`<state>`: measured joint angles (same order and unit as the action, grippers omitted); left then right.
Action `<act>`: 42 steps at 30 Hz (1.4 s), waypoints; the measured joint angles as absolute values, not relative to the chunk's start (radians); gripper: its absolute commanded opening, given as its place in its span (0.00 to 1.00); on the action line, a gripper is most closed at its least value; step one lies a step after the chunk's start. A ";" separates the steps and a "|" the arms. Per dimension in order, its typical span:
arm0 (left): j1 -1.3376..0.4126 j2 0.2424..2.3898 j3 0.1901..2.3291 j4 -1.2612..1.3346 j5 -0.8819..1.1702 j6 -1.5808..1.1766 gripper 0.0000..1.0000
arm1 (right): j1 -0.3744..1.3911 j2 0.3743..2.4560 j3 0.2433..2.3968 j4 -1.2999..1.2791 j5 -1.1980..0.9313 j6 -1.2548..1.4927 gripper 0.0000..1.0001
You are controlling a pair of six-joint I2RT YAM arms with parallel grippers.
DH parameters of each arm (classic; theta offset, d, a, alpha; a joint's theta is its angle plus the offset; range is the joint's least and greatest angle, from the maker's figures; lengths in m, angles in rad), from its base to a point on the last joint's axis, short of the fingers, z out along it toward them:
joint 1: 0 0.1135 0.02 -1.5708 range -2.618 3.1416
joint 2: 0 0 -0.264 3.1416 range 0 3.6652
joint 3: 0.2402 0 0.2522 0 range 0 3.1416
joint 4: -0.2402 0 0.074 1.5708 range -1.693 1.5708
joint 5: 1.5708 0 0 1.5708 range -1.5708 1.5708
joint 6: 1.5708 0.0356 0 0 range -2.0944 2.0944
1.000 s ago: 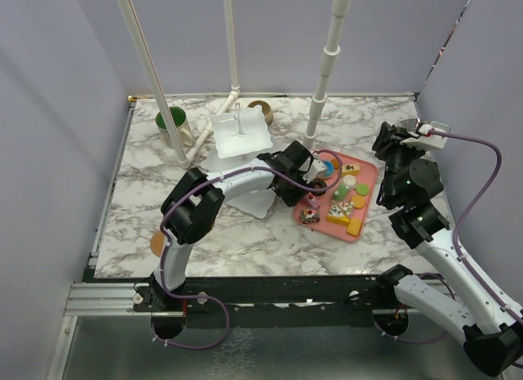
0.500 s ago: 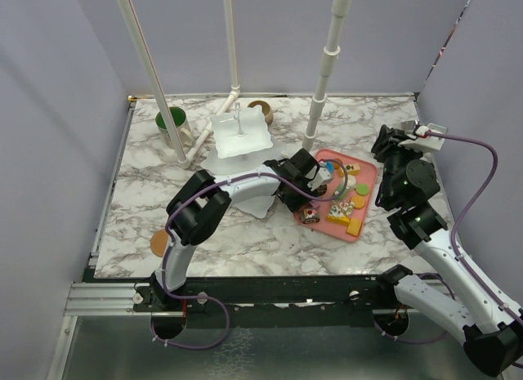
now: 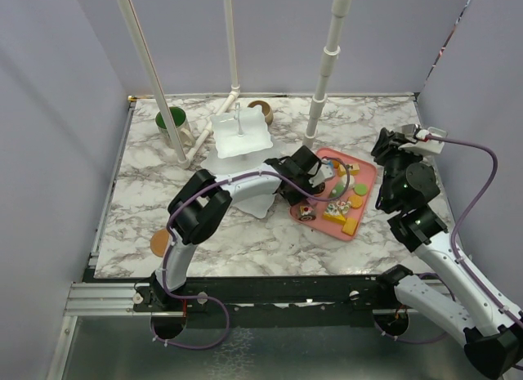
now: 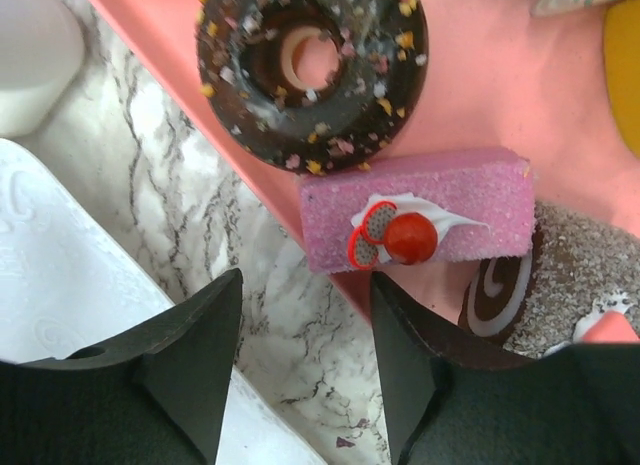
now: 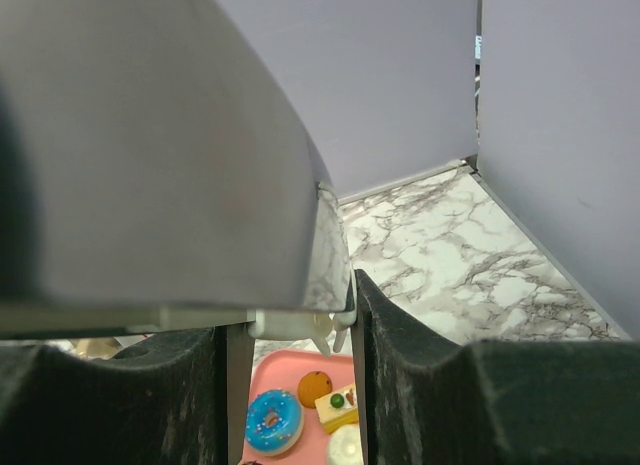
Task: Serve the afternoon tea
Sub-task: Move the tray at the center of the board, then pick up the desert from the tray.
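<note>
The left gripper (image 4: 305, 320) is held spread and empty over the edge of the pink tray (image 4: 500, 95), where a pink cake slice (image 4: 480, 197) is lying. Metal tongs (image 5: 150, 155) are pinched by the right gripper (image 5: 290, 333), well apart from the three-tier stand (image 3: 239, 139).

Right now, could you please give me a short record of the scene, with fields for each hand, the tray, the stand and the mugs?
left hand: open, empty, low over the tray's edge, pink cake slice just ahead of its fingertips
right hand: raised, right of the tray, shut on a grey tool
pink tray: holds the cake slice, a chocolate donut and other pastries
stand: white, tiered, left of the tray
mugs: green-lined mug back left; tan mug behind the stand
</note>
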<state>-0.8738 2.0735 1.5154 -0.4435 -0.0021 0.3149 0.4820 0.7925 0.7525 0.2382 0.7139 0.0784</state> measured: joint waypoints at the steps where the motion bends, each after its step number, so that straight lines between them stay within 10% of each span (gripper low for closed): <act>1: -0.873 2.076 1.526 -0.449 -0.001 0.315 0.62 | 0.482 0.790 0.751 0.238 0.714 0.078 0.28; 8: -0.869 2.067 1.669 -0.551 0.092 0.287 0.99 | 0.482 0.789 0.751 0.238 0.713 0.079 0.28; 22: -0.852 1.782 1.854 -0.945 0.317 0.313 0.99 | 0.471 0.807 0.751 0.194 0.495 0.155 0.28; 42: -0.779 1.374 1.953 -0.973 0.055 0.266 0.99 | 0.470 0.923 0.558 0.400 0.143 0.196 0.55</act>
<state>-0.7792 1.3739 1.9533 -0.9730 0.0551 0.2665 0.4698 0.9234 0.5579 0.4004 0.1432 0.1959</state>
